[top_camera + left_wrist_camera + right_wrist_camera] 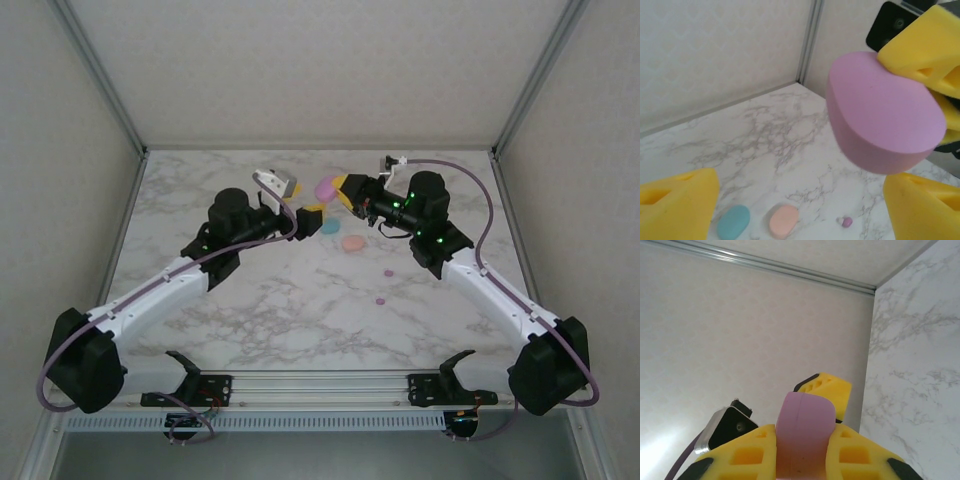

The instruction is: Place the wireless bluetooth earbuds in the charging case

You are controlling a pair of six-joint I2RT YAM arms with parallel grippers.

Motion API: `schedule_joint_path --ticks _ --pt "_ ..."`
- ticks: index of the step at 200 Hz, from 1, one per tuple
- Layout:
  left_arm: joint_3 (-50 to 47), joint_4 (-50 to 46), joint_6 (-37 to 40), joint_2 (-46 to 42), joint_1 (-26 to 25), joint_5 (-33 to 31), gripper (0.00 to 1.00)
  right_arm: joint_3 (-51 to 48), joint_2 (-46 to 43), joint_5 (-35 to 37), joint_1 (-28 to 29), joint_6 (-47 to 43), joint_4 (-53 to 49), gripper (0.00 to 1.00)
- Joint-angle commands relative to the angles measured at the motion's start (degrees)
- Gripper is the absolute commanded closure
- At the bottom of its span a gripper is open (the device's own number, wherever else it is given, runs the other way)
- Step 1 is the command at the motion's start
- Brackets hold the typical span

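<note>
Well, the right gripper (802, 445) pinched the pink case (880, 115); the left gripper (800, 205), spread wide just beside it, needed to close softly.

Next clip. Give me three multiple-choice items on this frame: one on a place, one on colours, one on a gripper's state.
1. Where is the purple case?
A) flat on the table
B) held in the right gripper
C) held in the left gripper

2. What colours are the two cases lying on the table?
A) teal and peach
B) black and white
C) red and green

3. The left gripper is:
A) open
B) shut tight, empty
C) shut on the purple case

Answers:
1 B: the right gripper's yellow fingers clamp it above the table.
2 A: the teal case and the peach case lie side by side.
3 A: its fingers stand wide apart.
</note>
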Motion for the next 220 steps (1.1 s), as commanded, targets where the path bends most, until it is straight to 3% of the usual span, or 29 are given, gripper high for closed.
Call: schedule_joint_path --ticks 1,43,69,93,115,134,164,183,200,220 --pt "2.74 4.8 0.98 0.79 -1.49 3.39 0.15 -0.69 -1.26 1.53 0.61 0.86 1.61 0.86" --pt "4.38 5.47 1.16 2.47 -1.99 2.69 0.19 -0.17 -0.95 -0.18 0.96 0.51 1.68 0.86" --pt "5.12 5.79 1.25 3.26 -1.97 3.27 0.27 0.18 -0.53 -1.31 1.14 0.57 1.93 0.86" --pt "5.81 4.51 2.19 3.63 -1.98 4.16 0.39 0.42 -0.54 -2.06 1.24 0.68 2.12 0.86" --pt "6.27 2.69 3.6 3.32 -1.98 4.14 0.59 0.37 -0.79 -2.32 1.27 0.41 1.91 0.85" --pt "6.43 0.53 5.92 2.35 -1.97 3.92 0.68 0.63 -1.17 -2.83 1.26 -1.1 -0.24 0.82" --pt "7.49 -6.44 12.56 0.53 -1.95 5.97 0.75 4.58 -2.24 -4.59 0.97 -9.99 -12.51 0.71" --pt "9.2 -14.2 18.42 -0.61 -1.87 9.1 0.75 9.47 -1.94 -7.1 -0.35 -17.11 -23.9 0.58" --pt "11.39 -22.13 24.45 -1.29 -1.79 12.95 0.75 14.36 -0.45 -11.5 -2.06 -23.46 -33.03 0.48" --pt "15.05 -31.75 30.45 -0.96 -1.62 16.1 0.75 20.29 3.02 -17.01 -2.96 -31.24 -43.75 0.42"
